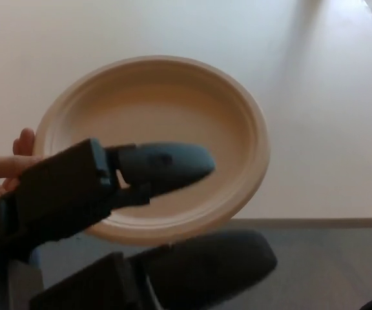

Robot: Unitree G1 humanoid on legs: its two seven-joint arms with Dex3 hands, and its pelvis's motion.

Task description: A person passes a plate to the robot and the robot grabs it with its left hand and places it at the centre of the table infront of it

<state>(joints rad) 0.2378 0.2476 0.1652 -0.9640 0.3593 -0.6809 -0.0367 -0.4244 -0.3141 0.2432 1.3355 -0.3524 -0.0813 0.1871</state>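
Table [321, 116]: pale, bare beyond the plate, near edge below it. Plate [173, 110] held above that edge by a person's hand [5, 169] at its left rim. Left hand [108, 184] over plate, fingers apart, gripping nothing.

left hand [118, 213]: black, boxy palm block
fingers [166, 165]: thick, rounded, dark grey-blue, smooth tips
person's hand [5, 169]: bare, no sleeve visible

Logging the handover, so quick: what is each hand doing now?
Left hand: open, over the plate, not clamped.
Right hand: just its tip in view, at the bottom right corner.
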